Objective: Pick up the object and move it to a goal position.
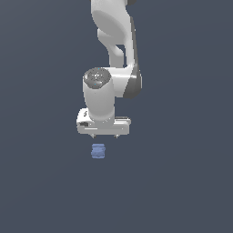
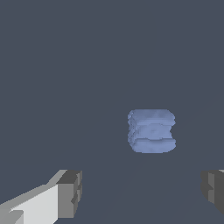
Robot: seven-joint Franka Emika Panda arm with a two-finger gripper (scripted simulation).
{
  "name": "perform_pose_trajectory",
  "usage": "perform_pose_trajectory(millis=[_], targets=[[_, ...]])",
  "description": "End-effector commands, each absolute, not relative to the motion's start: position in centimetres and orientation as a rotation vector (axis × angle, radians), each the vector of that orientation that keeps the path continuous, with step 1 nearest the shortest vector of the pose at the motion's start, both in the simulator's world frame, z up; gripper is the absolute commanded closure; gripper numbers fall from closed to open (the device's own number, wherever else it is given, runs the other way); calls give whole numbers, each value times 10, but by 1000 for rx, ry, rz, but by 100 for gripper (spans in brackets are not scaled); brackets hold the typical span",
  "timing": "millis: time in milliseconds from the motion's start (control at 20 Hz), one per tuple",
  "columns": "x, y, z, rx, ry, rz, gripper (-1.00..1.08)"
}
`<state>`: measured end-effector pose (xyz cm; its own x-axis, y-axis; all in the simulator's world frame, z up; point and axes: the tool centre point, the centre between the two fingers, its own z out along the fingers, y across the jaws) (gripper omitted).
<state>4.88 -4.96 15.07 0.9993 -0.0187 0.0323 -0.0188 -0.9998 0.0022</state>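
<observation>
Item 1: object (image 1: 98, 151), small blue-violet squat cylinder, ridged barrel sides. Sitting on the dark grey floor (image 1: 182, 191), at about 7 o'clock from the gripper (image 1: 104, 135) in the exterior view, just below it and apart from it. Showing in the wrist view (image 2: 152, 131) ahead of the fingers and nearer the far-side one, not yet between them.

Item 2: gripper, white, much wider than the object. Hanging fingers-down; jaws standing released, spread wide, holding nothing. Fingertips (image 2: 70, 194) showing as grey pads in the wrist view, with bare floor between.

Handling, judged only: probably behaving as light and rigid, being 1 small solid piece. Ridges likely helping the pads bite; curved sides likely letting it roll or twist out if pinched off-centre. Not looking fragile. Best taken across the middle band, on 2 opposite sides, pads level with the waist and clear of the top and bottom rims, where the barrel narrows and slipping is likelier.

Room and edges: no walls, rims, drop-offs or other things showing anywhere around the object; floor running unbroken to every frame edge in both views. Descent path looking unobstructed, with a small sideways correction toward 7 o'clock seeming needed first. Goal position not showing in either view, so direction of carry not determinable. Only contact risk: fingertips meeting the floor on an overdeep descent.
</observation>
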Motion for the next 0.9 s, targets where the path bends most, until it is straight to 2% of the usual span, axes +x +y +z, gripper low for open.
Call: perform_pose_trajectory(millis=[0,400,850], targets=[[56,-61,135,3139,-30,36,-92],[67,-85,100,3141,-29,7,-92],[69,-90,91,3141,-30,-1,-92]])
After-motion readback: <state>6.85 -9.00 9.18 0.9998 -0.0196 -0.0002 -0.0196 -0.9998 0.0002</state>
